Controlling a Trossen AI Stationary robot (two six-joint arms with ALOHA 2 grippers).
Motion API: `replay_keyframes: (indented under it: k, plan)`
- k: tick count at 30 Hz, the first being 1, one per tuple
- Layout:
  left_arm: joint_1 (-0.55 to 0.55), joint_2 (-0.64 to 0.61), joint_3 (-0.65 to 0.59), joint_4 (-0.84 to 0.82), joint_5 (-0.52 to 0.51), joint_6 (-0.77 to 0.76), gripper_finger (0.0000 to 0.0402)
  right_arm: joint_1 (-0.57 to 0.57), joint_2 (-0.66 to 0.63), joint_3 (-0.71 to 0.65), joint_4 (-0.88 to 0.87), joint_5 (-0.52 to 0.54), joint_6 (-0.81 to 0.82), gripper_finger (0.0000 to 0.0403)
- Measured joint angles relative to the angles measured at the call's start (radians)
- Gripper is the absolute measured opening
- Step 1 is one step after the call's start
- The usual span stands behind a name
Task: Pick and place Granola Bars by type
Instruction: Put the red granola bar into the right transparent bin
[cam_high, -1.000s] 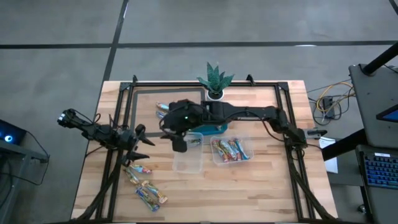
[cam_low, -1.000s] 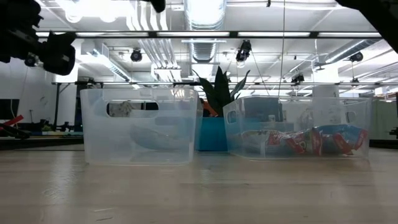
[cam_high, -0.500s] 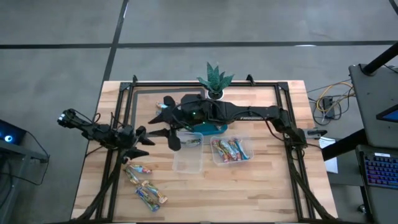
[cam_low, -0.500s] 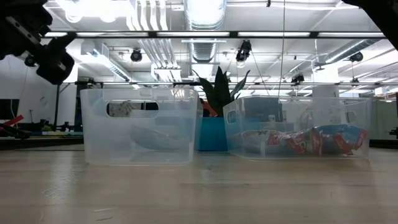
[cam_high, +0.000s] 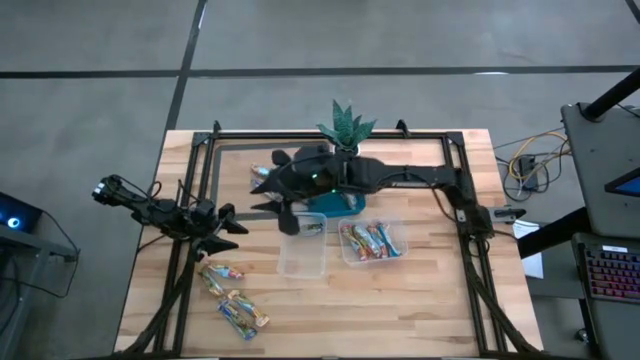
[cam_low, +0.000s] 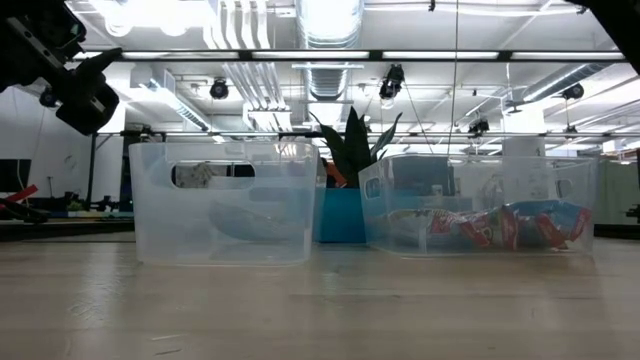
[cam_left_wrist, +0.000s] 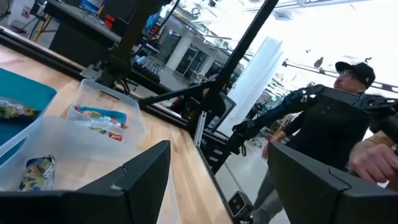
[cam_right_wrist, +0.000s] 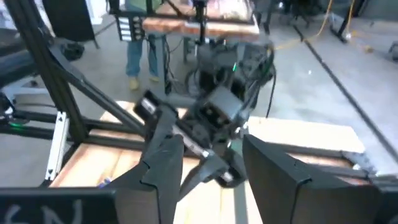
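The sort is partly done: several Granola Bars (cam_high: 370, 240) fill the right tub (cam_high: 372, 243), one lies in the left tub (cam_high: 303, 250), more wait lower left. The right gripper (cam_high: 290, 212) and left gripper (cam_high: 226, 225) are partly open, empty.

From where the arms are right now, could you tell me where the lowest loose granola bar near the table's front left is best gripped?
I'd take that granola bar across its narrow middle, coming straight down from above. It lies flat on the table, angled diagonally, so the left gripper, which is nearest, would likely need to turn to span its short sides.
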Motion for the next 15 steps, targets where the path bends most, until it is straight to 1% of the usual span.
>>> replay_keyframes:
  k: [3,6,11,15]
  plan:
    - [0.0,0.0,0.0,0.001,-0.004,0.006,0.025,0.0,-0.04,-0.039,0.016,-0.023,-0.012,0.0144]
    - [0.0,0.0,0.0,0.002,-0.017,0.006,0.025,0.001,-0.087,-0.132,0.074,-0.023,-0.003,0.0135]
    - [0.0,0.0,0.0,0.0,-0.02,0.013,0.025,0.002,-0.23,-0.367,0.266,-0.015,0.041,0.0121]
    - [0.0,0.0,0.0,0.002,-0.024,0.007,0.025,0.005,-0.344,-0.546,0.356,0.008,0.073,0.0116]
